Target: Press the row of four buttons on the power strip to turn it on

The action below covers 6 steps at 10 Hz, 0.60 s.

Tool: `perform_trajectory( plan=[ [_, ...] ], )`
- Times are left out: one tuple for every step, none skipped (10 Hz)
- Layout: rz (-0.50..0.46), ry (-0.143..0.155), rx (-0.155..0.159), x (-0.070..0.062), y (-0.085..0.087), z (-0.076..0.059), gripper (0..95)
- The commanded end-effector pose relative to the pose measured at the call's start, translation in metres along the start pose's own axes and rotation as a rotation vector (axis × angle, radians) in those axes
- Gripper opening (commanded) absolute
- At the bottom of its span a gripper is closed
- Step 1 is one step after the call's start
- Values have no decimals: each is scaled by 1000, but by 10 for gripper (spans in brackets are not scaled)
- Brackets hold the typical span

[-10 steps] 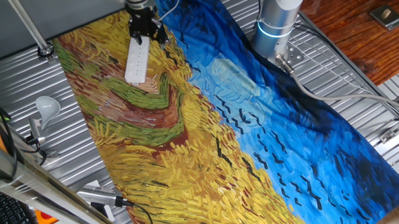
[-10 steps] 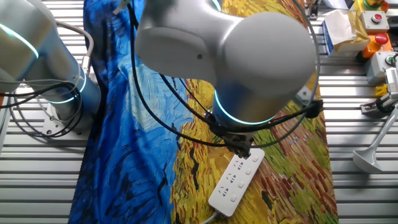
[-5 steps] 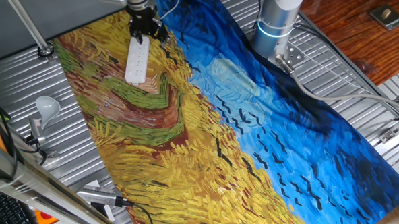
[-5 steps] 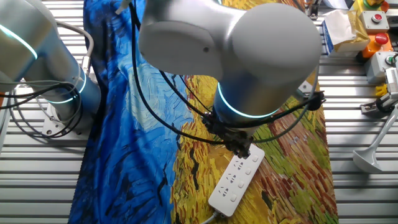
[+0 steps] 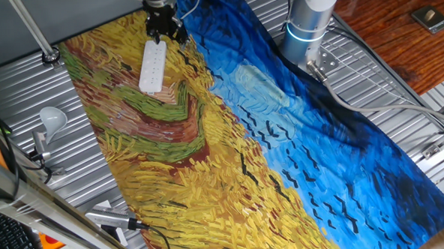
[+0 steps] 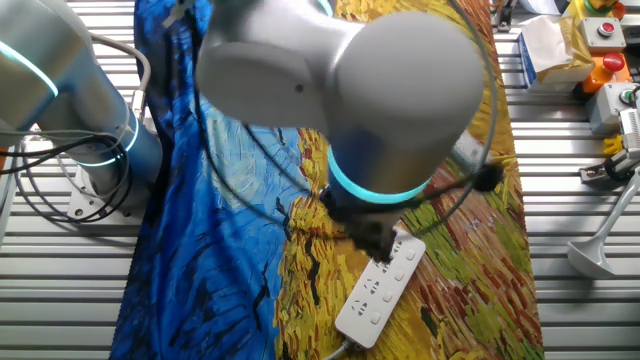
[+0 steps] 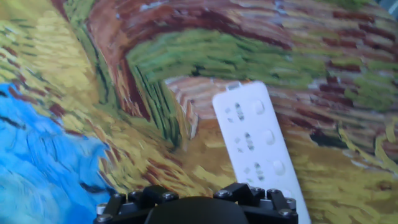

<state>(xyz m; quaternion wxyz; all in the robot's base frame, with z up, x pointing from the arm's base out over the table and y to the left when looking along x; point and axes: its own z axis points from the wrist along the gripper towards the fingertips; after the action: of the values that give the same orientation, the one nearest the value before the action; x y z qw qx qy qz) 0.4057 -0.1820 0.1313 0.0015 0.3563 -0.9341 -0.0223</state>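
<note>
The power strip (image 5: 153, 67) is laid on the painted cloth (image 5: 156, 172) near its far edge, its row of four buttons (image 7: 268, 137) uncovered; the gripper (image 5: 162, 26) is held above its far end; whether the fingers are parted cannot be told.

I am seeing painted cloth (image 5: 230, 147) covering ribbed metal surface (image 5: 95, 145); white ladle lying beside it; tissue box (image 6: 545, 45) sitting near corner.

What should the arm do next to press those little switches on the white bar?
Probably shift along the power strip and come down on a button. The gripper hangs over the strip's far end, and the row of four buttons runs along one edge.
</note>
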Motion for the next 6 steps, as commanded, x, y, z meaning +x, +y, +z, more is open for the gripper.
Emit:
perform_trajectory(
  plan=[
    [-148,11,-9,14,-16,16,760],
    [-162,9,-3,18,-19,23,760],
    [-174,-1,8,19,-19,25,760],
    [-177,-13,14,19,-19,25,760],
    [-173,-17,10,19,-19,25,760],
    [-159,-12,3,19,-19,25,760]
  ],
)
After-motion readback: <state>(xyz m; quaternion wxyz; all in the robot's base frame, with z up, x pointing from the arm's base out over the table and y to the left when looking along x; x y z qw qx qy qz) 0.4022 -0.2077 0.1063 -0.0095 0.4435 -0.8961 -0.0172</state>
